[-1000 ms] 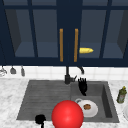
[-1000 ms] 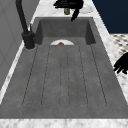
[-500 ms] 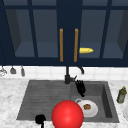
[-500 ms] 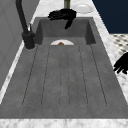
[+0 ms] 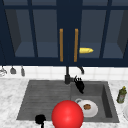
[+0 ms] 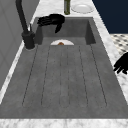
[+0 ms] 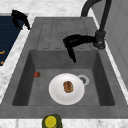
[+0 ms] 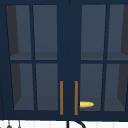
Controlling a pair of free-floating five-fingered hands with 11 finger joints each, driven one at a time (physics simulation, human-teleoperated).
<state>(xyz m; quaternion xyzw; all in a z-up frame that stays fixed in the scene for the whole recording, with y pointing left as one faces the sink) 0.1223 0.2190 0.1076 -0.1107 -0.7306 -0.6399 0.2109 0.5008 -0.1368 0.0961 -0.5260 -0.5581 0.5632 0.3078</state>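
Note:
My right hand [image 5: 80,85] hovers over the back left corner of the sink basin [image 5: 106,100], just beside the black faucet [image 5: 67,76]. Its fingers point toward the faucet, relaxed and open, holding nothing; the same hand [image 7: 75,42] stands above the basin's wall, and in the left side view this hand [image 6: 52,20] is beside the faucet base [image 6: 28,40]. On the basin floor lies a white plate [image 7: 66,88] with a brown bit of food [image 7: 68,86]. My left hand [image 5: 40,119] floats idle at the sink's front edge, open.
A large red ball [image 5: 67,114] shows in front of the sink. A small red thing [image 7: 37,74] lies in the basin. A green bottle [image 5: 121,95] and a white dish [image 6: 82,8] stand on the right counter. A yellow thing [image 8: 86,104] lies in the closed glass cabinet.
My right hand has come down and toward the faucet, now low over the basin's back corner. The left hand has stayed where it was.

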